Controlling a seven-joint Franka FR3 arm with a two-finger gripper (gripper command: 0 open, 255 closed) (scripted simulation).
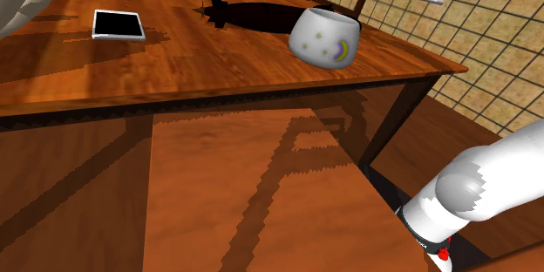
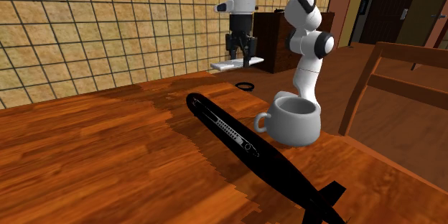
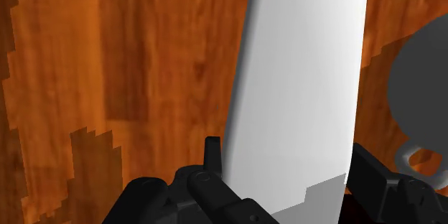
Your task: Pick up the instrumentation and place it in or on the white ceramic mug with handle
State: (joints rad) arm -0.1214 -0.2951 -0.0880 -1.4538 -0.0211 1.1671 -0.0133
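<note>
One white mug (image 2: 294, 126) stands upright on the wooden table (image 2: 93, 158), its inside half hidden by its rim. The black gripper (image 2: 242, 56) clasps a flat white slab (image 2: 222, 65) aloft; the wrist view crops its far end

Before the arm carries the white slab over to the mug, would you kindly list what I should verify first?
1. The gripper clasps the white slab between both fingers: ok.
2. The slab hangs clear of the table: ok.
3. The mug stands upright, mouth up: ok.
4. The gripper is over the mug's mouth: not ok; the mug sits off to one side.
5. The slab is narrow enough to go inside: cannot tell.
</note>
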